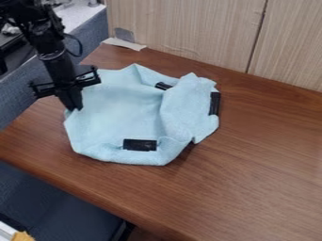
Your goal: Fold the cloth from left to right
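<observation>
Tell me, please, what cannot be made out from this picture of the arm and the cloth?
All in the camera view:
- Whether the pincer grips the cloth: its own dark shape hides the contact.
- The base of the arm: cut off by the picture's edge, at upper left.
- The cloth's underside: hidden by its upper surface and folds.
- What the yellow thing is: cut off by the bottom edge.

The camera looks down at a slant, near the table, facing the wall behind it.
</observation>
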### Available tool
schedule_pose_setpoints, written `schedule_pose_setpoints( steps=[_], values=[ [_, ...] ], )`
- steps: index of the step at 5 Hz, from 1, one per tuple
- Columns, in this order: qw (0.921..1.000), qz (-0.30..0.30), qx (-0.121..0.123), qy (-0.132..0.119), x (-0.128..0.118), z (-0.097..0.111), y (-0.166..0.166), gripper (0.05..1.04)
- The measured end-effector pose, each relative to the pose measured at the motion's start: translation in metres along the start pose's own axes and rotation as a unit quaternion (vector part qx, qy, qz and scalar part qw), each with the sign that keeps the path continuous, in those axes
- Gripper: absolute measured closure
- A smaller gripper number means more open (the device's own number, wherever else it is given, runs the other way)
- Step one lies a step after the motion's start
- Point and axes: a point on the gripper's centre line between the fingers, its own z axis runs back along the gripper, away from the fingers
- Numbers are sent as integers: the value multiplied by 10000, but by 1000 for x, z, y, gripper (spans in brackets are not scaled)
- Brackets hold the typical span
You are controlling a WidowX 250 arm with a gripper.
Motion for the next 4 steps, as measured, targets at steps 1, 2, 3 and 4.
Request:
schedule_pose_setpoints(
  steps=[1, 2, 3, 4],
  values=[
    [9997, -189, -110, -55, -2, 8, -18, 1029],
    [9980, -501, -373, -123, -1, 16, -47, 1029],
    [9940, -888, -604, -219, -1, 23, -84, 1029],
    [9860, -1266, -1032, -330, -4, 35, -131, 1029]
  ],
)
